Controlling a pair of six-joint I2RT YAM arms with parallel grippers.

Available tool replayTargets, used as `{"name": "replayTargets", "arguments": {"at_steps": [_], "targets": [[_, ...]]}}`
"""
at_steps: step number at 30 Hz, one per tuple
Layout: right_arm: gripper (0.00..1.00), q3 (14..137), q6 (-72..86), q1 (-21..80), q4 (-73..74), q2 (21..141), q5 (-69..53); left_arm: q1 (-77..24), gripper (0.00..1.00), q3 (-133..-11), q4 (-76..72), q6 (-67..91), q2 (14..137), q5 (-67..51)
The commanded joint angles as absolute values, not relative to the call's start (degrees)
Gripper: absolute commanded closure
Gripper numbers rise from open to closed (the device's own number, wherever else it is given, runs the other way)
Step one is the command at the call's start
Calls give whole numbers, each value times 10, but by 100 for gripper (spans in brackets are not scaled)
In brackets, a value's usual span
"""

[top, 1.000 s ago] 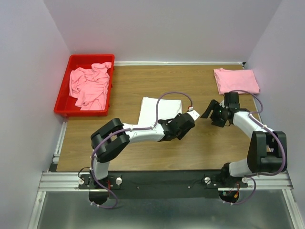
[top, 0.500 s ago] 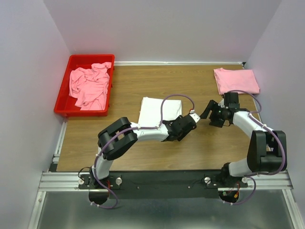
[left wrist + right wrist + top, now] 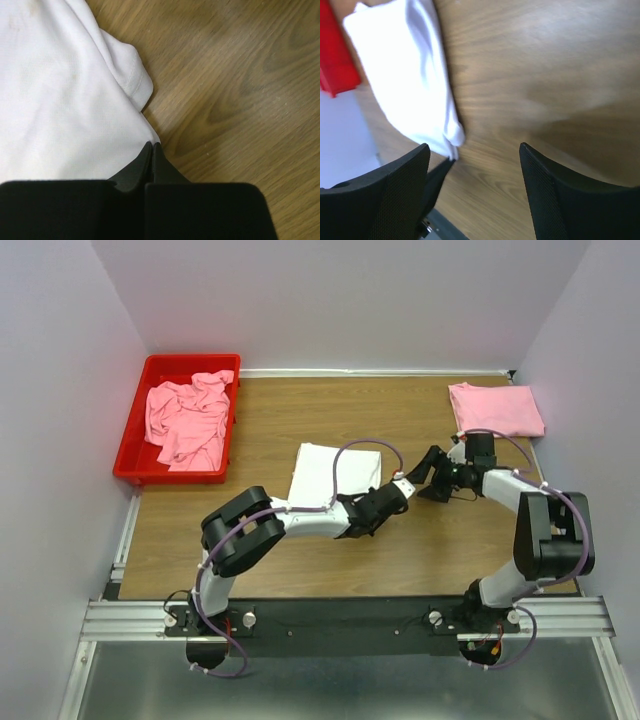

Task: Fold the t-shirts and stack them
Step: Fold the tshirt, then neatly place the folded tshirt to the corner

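Corner of white shirt (image 3: pixel 60 100): left gripper (image 3: pixel 151 146) shut tight against it, right gripper (image 3: pixel 472 150) gaping empty just beside, probably readying a two-handed lift.

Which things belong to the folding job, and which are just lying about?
Job: white folded t-shirt, folded pink t-shirt, crumpled pink t-shirts, red bin.
Lying about: no loose items visible; only the wooden table and mounting rail.

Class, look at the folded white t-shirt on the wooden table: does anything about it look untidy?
Yes. On the folded white t-shirt, a hemmed flap pokes out past its edge beside the left gripper, so the fold isn't clean.
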State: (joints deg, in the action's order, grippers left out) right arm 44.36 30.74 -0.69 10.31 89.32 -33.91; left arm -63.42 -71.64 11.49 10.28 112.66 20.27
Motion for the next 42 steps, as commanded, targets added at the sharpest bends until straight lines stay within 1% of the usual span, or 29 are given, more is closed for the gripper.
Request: {"name": "replayTargets", "arguments": {"at_steps": [1, 5, 11, 17, 20, 21, 23, 24, 25, 26, 27, 28, 29, 30, 31, 32, 34, 35, 37, 38, 40, 41, 42], "targets": [[21, 425, 383, -2, -48, 948, -442, -630, 100, -686, 106, 126, 1088, 200], [21, 439, 440, 35, -127, 1017, -488, -628, 100, -679, 102, 135, 1069, 192], [21, 459, 498, 98, -205, 1100, -490, -628, 100, -682, 98, 139, 1058, 189], [26, 480, 505, 165, -214, 1143, -465, -628, 100, -684, 87, 144, 1035, 185], [34, 492, 501, 180, -212, 1154, -454, -628, 100, -686, 83, 148, 1031, 178], [40, 501, 496, 180, -203, 1155, -452, -628, 100, -686, 82, 149, 1030, 171], [49, 515, 483, 183, -180, 1156, -442, -628, 100, -687, 79, 150, 1029, 166], [64, 526, 465, 184, -157, 1154, -431, -628, 100, -686, 76, 149, 1028, 163], [70, 532, 458, 184, -150, 1153, -427, -628, 100, -686, 74, 150, 1027, 161], [76, 538, 442, 184, -143, 1152, -421, -628, 98, -686, 73, 150, 1024, 161], [87, 544, 430, 184, -120, 1151, -415, -628, 95, -686, 73, 151, 1021, 163], [92, 561, 418, 183, -104, 1148, -406, -628, 92, -686, 73, 152, 1020, 165], [96, 569, 405, 184, -89, 1146, -397, -628, 82, -686, 74, 154, 1013, 168], [99, 578, 377, 184, -60, 1144, -376, -628, 77, -686, 78, 156, 1009, 174], [99, 599, 361, 183, -41, 1142, -363, -628, 72, -686, 81, 158, 1006, 174], [99, 615, 322, 183, -2, 1141, -331, -625, 61, -687, 84, 162, 995, 175], [100, 643, 279, 183, 51, 1141, -297, -620, 53, -689, 98, 166, 981, 171], [100, 676, 229, 183, 95, 1142, -264, -616, 47, -689, 102, 165, 961, 167], [100, 712, 182, 182, 140, 1146, -219, -598, 46, -689, 115, 166, 937, 149], [100, 741, 132, 180, 175, 1151, -184, -588, 40, -686, 117, 164, 908, 139], [100, 767, 94, 176, 199, 1157, -142, -566, 28, -673, 119, 153, 873, 113], [100, 778, 64, 171, 213, 1158, -98, -535, 21, -668, 120, 149, 836, 105], [100, 796, 48, 168, 216, 1162, -78, -517, 16, -657, 122, 142, 818, 95]]}}
